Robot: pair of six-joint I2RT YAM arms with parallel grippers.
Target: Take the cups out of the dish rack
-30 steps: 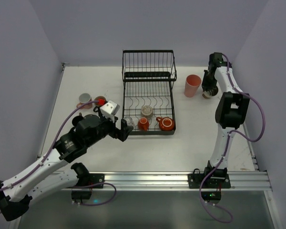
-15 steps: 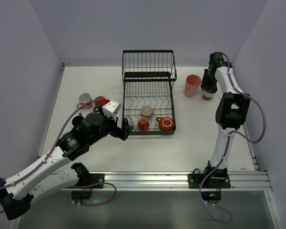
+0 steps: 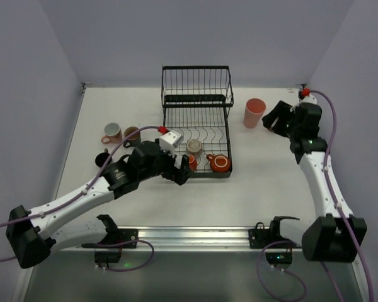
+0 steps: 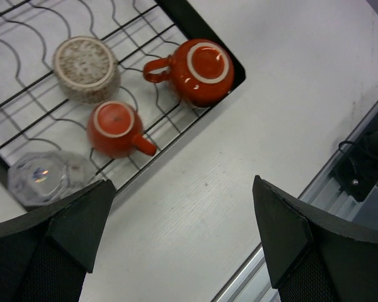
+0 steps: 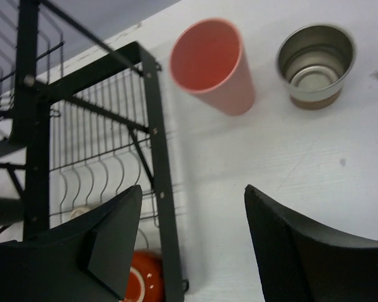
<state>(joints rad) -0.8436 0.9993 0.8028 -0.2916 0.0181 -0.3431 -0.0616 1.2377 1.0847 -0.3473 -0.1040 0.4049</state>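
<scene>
your left gripper [image 4: 183,185] gapes wide, holding nothing — ease it toward ten o'clock and straddle the small orange cup [image 4: 115,129] squarely.

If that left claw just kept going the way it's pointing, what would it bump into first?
The open left gripper would likely meet bare white tabletop, just outside the black wire dish rack's edge; depth is unclear.
</scene>
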